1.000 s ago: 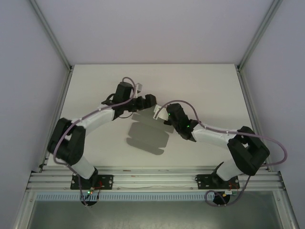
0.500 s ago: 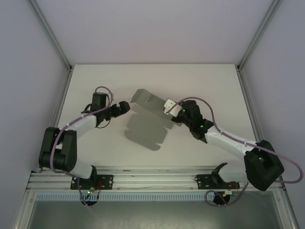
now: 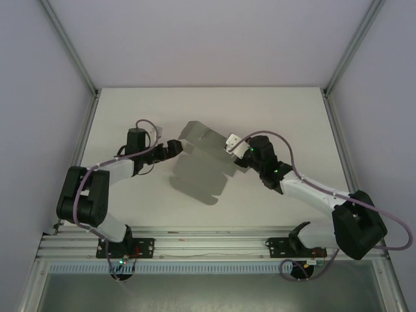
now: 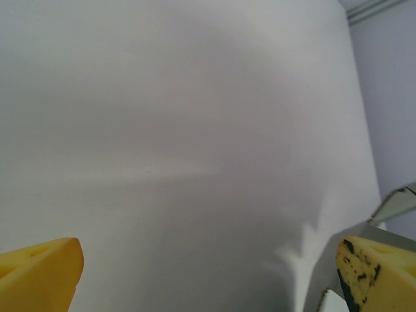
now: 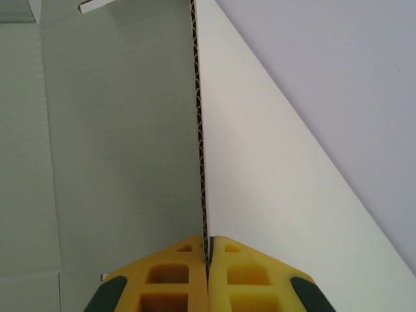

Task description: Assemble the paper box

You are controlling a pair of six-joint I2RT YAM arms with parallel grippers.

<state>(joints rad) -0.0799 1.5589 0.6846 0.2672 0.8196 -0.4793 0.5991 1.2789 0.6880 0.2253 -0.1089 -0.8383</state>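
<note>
The paper box [image 3: 197, 136] is a flat grey card sheet, lifted off the table and tilted, with its shadow on the tabletop below it. My right gripper [image 3: 229, 145] is shut on the sheet's right edge. In the right wrist view the yellow fingers [image 5: 175, 266] pinch the corrugated edge, the gripper [image 5: 208, 252] closed, and the card's face [image 5: 117, 130] spreads to the left. My left gripper [image 3: 177, 147] stands open just beside the sheet's left edge, holding nothing. Its yellow fingertips [image 4: 39, 273] are wide apart around the gripper's middle [image 4: 208, 276], with a corner of the card [image 4: 390, 229] by the right finger.
The white tabletop [image 3: 130, 110] lies inside a frame with pale walls on three sides [image 3: 208, 39]. The aluminium rail [image 3: 208, 244] with both arm bases runs along the near edge.
The right gripper carried the sheet up and towards the back. The left arm swung out to the left, then came back right to the sheet's left edge.
</note>
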